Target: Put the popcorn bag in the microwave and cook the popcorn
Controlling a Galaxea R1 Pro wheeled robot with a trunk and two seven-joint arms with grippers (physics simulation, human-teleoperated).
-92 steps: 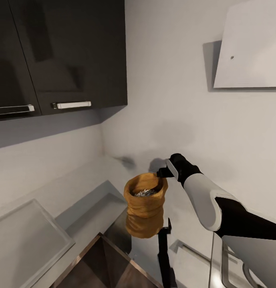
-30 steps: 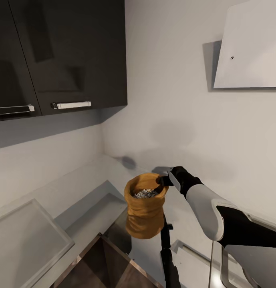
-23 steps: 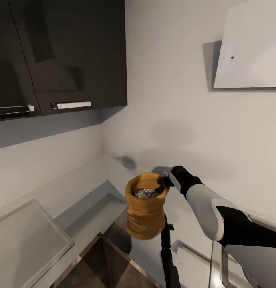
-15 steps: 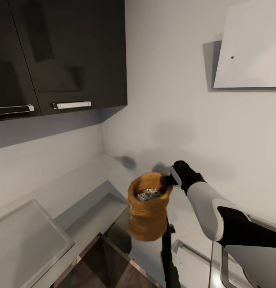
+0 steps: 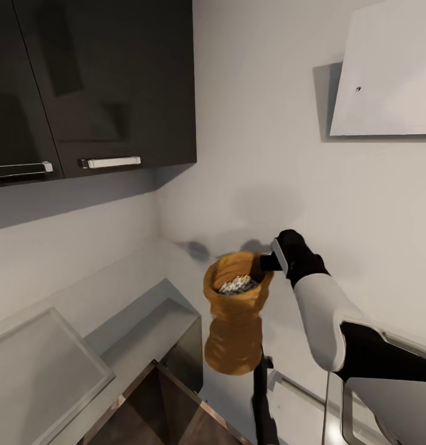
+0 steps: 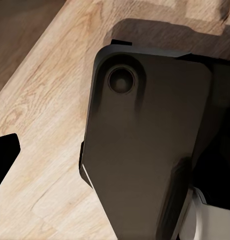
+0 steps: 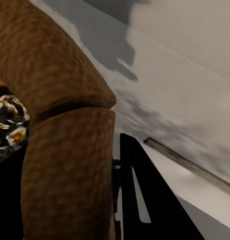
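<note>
The right arm comes in from the lower right of the head view and reaches forward and up. Its upper part is black, the forearm is white, and the wrist is black. The wrist is bent toward the left. The right gripper (image 5: 266,262) is closed on the rolled rim of the bag (image 5: 235,321), and the bag hangs below the jaws, clear of the surface under it. In the right wrist view one dark finger (image 7: 145,195) lies on the outer side of the bag (image 7: 59,125), touching it. The other finger is inside the rim and is mostly hidden.
</note>
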